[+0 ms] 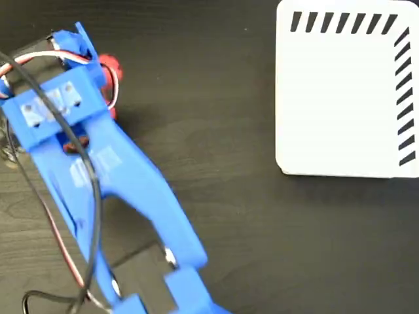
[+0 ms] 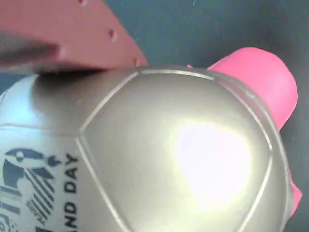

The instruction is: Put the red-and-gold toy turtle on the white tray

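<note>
Under the arm (image 1: 85, 150), the turtle (image 1: 110, 69) is mostly hidden.

The table (image 1: 249, 216) is dark, near-black wood with a faint grain running across it. The white tray (image 1: 340, 104) lies flat on it at the upper right of the fixed view — navy slanted stripes along its top and right edges. The red-and-gold toy turtle (image 1: 110, 70) sits well apart at the upper left, mostly hidden; the wrist view shows its shell — dark tabletop (image 2: 203, 29) beyond.
</note>
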Motion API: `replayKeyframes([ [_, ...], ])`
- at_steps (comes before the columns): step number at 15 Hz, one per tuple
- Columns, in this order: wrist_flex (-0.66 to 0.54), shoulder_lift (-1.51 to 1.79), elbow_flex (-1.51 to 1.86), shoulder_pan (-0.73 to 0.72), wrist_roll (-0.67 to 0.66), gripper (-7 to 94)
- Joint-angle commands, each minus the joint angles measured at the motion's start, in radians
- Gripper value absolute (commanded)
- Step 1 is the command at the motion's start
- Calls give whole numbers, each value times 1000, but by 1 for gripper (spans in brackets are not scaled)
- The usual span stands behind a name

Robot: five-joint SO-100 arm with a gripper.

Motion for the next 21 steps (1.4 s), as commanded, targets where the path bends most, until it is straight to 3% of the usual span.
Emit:
replayKeyframes([
  [1, -2, 166, -49, 6, 86, 0],
  [5, 12, 241, -15, 58, 190, 0],
  [9, 9, 442, -60, 272, 273, 0],
  [12, 26, 463, -28, 480, 229, 0],
  [16, 163, 337, -166, 807, 84, 0],
  [21, 80, 175, -207, 957, 127, 0],
])
